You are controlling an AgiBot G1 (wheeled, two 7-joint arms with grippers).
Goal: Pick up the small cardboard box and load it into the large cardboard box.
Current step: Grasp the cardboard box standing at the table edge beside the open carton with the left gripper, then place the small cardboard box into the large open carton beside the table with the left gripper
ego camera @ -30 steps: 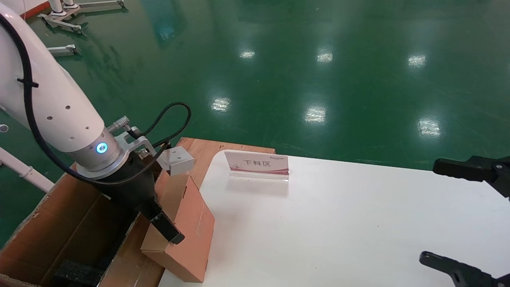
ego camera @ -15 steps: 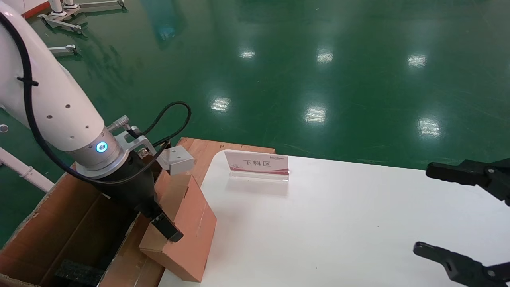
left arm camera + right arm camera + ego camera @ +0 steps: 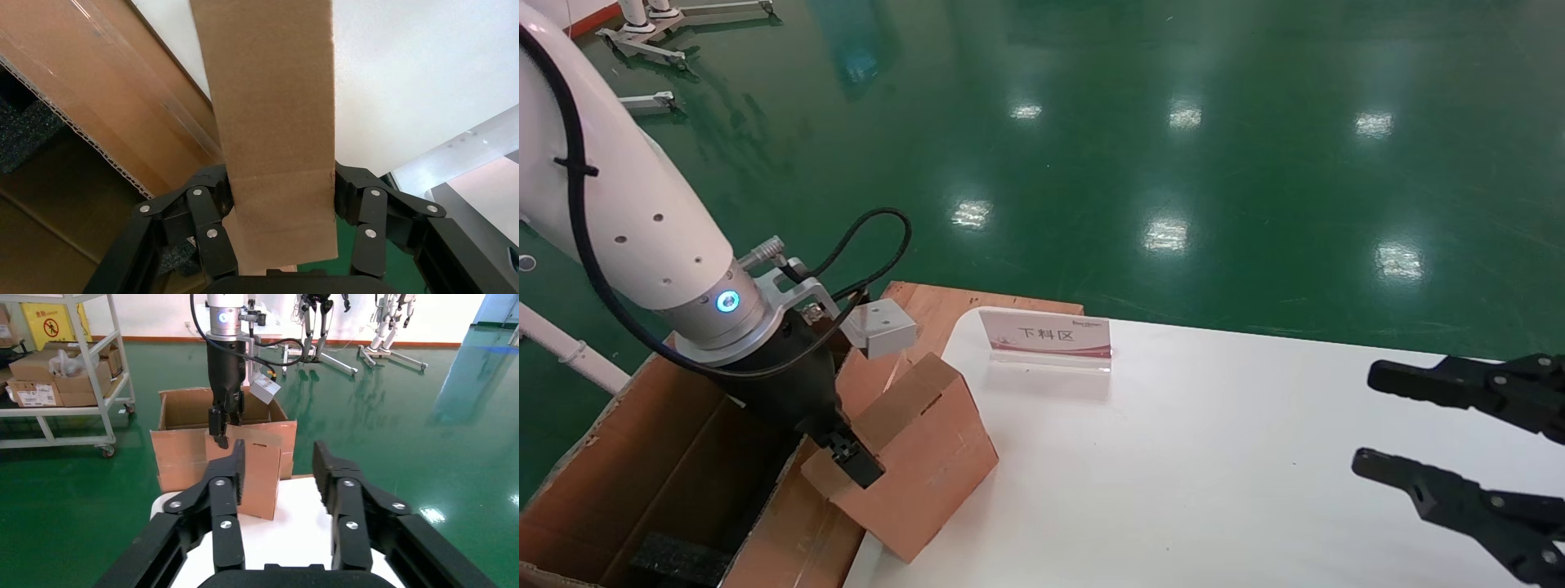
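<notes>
Two claws in view. Left claw clamped on small cardboard box, lower left of frame; box upright, standing at white surface edge, beside large cardboard box. Right claw half open, holding nothing, right edge of frame above surface.

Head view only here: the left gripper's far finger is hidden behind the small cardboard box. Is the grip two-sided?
Observer: Yes. The left wrist view shows the left gripper pressing a finger on each of two opposite sides of the small cardboard box, near one end.
Operator: Would it clear the carton wall?
Observer: Probably not. In the right wrist view it stands on the table side of the large cardboard box, its top about level with that wall's rim.
Operator: Right gripper?
Observer: The right gripper is open, empty and facing both boxes.
</notes>
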